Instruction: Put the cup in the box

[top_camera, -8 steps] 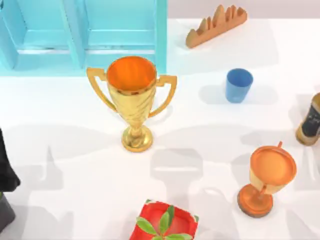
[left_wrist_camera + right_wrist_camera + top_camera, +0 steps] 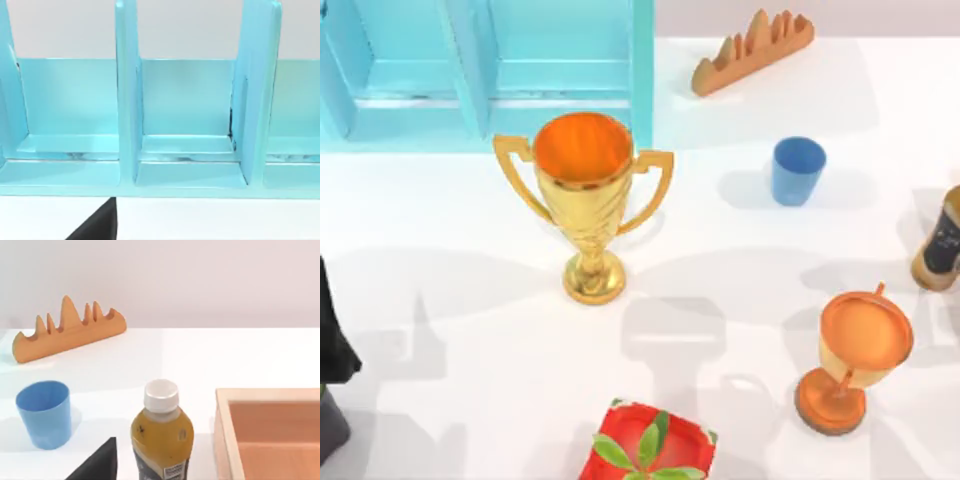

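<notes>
At the bottom edge of the top view a red box (image 2: 650, 445) with green leaves on it sits near the middle, and a dark part of the left arm (image 2: 332, 350) shows at the lower left edge; whether either arm's fingers are apart or together cannot be told. To the lower right stands an orange-gold goblet (image 2: 855, 350), upright on its round foot, its bowl showing nothing but its own orange inside. Left of centre stands the tall gold trophy (image 2: 585, 195) with two handles, upright, its bowl also holding nothing. At the right edge, partly cut off, is a bottle (image 2: 942, 245) of yellow drink; the right wrist view shows the bottle (image 2: 162, 437) upright with a white cap, and just beside it a wooden box (image 2: 267, 432), open at the top, with bare walls and nothing seen in the part that shows. The blue cup (image 2: 797, 170) stands upright on the white table (image 2: 450, 300) in the upper right of the top view, well apart from the trophy and the goblet; in the right wrist view the cup (image 2: 44, 412) stands near the bottle, apart from the wooden box, and what shows of its inside is bare. Farther back, a wooden rack (image 2: 752, 50) with pointed teeth lies at the top of the frame. In the upper left stands a light blue shelf (image 2: 490, 70) with upright dividers; the left wrist view faces the shelf (image 2: 185, 115), and its compartments hold nothing.
</notes>
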Controlling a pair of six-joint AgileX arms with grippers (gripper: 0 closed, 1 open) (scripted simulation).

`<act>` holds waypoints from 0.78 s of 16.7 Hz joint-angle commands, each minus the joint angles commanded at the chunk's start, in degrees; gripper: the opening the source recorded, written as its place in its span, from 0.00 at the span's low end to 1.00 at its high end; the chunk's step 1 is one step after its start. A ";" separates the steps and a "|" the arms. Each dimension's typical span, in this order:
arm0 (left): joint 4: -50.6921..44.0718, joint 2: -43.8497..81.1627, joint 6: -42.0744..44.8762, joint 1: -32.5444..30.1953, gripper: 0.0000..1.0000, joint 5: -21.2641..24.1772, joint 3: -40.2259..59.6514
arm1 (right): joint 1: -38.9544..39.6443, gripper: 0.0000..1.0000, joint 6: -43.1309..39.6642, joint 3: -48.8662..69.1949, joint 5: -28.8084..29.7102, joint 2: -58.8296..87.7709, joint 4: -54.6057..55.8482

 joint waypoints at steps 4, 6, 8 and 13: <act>0.00 0.00 0.00 0.00 1.00 0.00 0.00 | 2.42 1.00 1.59 19.22 0.93 19.96 -10.93; 0.00 0.00 0.00 0.00 1.00 0.00 0.00 | 3.86 1.00 2.44 31.28 1.49 33.02 -16.43; 0.00 0.00 0.00 0.00 1.00 0.00 0.00 | 5.34 1.00 3.34 44.03 2.11 47.22 -21.67; 0.00 0.00 0.00 0.00 1.00 0.00 0.00 | 9.11 1.00 5.81 75.08 3.65 81.13 -33.97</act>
